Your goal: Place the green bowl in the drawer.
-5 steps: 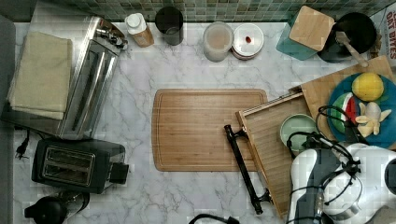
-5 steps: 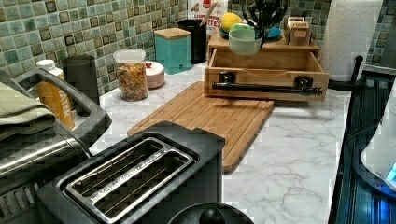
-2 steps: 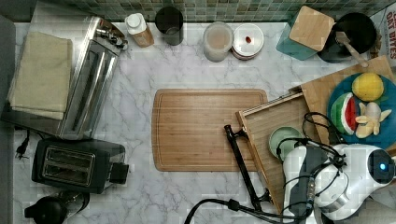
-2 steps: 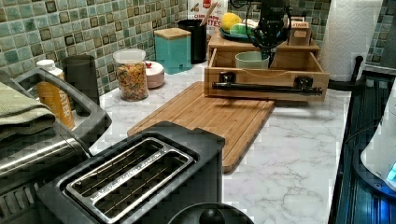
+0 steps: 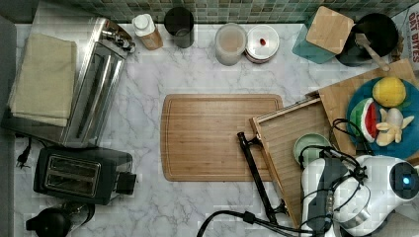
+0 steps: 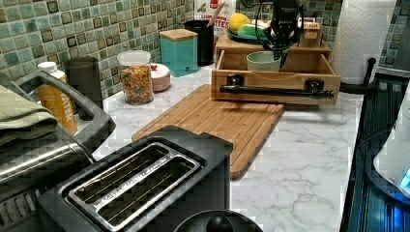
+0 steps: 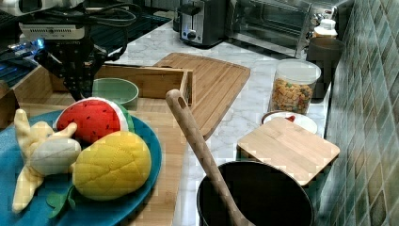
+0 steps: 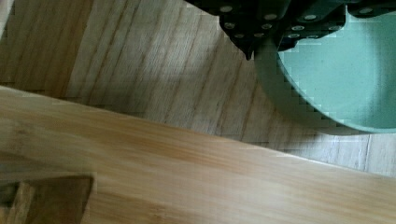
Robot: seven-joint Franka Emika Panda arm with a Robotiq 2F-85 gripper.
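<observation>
- The gripper (image 6: pixel 281 50) hangs over the open drawer (image 6: pixel 275 77), its black fingers (image 8: pixel 243 35) pinching the rim of the green bowl (image 6: pixel 263 61): in the wrist view one finger sits outside the wall and the other inside the bowl.
- The green bowl is held in the drawer's opening, still above its base; in the top view it lies at the drawer's right-hand side, just beside the white arm (image 5: pixel 356 190).
- In the right view the gripper (image 7: pixel 77 77) comes down at the bowl's (image 7: pixel 115 90) near edge, next to the blue plate (image 7: pixel 141 188) of toy fruit.
- The drawer's black bar handle (image 5: pixel 254 175) points toward the bamboo cutting board (image 5: pixel 212 136) in the top view, with a black cable (image 5: pixel 232 217) curling beneath it.
- A carton behind the black utensil pot (image 5: pixel 368 32) shows partial red print in the top view, reading "OAT BITES"; in the left view a few more letters show, too cut off to read.
- A second ago the bowl was held up level with the blue plate, above the drawer; 0.4 s ago it had dropped into the drawer, and it is now held at much the same spot there, the arm shifted slightly toward the top view's right.
</observation>
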